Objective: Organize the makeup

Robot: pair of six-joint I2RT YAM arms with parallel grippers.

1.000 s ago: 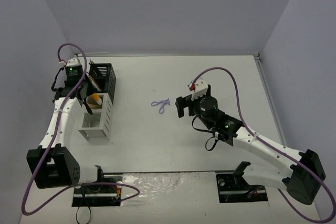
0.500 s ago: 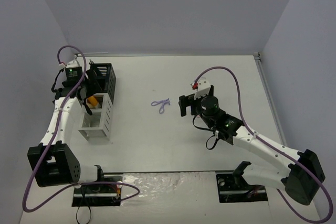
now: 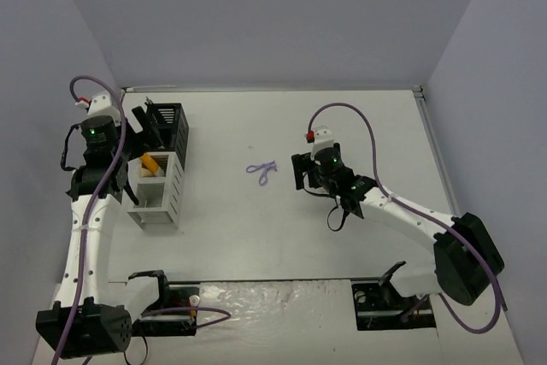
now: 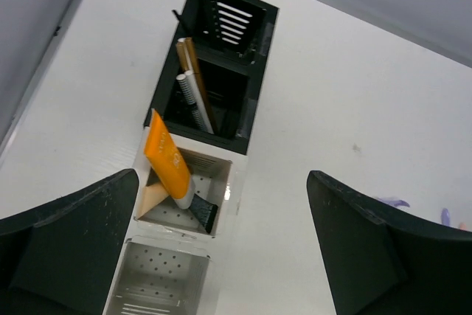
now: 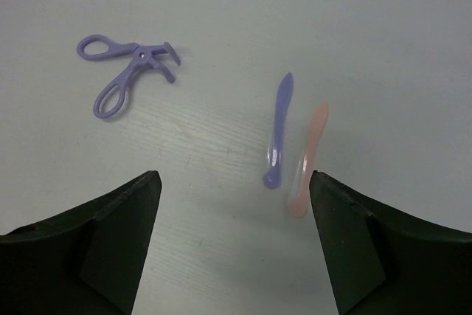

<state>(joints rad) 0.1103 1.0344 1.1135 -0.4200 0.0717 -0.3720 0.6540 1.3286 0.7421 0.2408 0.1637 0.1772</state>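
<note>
The orange tube (image 4: pixel 168 160) leans in a white compartment of the rack (image 4: pixel 251 119), beside a black brush head (image 4: pixel 200 214). Tan and white pencils (image 4: pixel 193 86) stand in a black compartment behind it. My left gripper (image 4: pixel 221 180) hangs above the rack (image 3: pixel 173 185), open and holding nothing. The purple looped tool (image 5: pixel 125 79) lies on the table (image 3: pixel 256 237), also seen in the top view (image 3: pixel 262 170). A purple spatula (image 5: pixel 278 130) and a pink spatula (image 5: pixel 306 164) lie just ahead of my right gripper (image 5: pixel 234 178), which is open and low over the table (image 3: pixel 297 173).
The nearest white compartment (image 4: pixel 158 285) of the rack holds nothing. Grey walls close the table at the back and on both sides. The arms' bases sit at the near edge.
My left gripper opened, let go of the orange tube in the white compartment, and drew back to the left and up. My right gripper's jaws narrowed a little.
</note>
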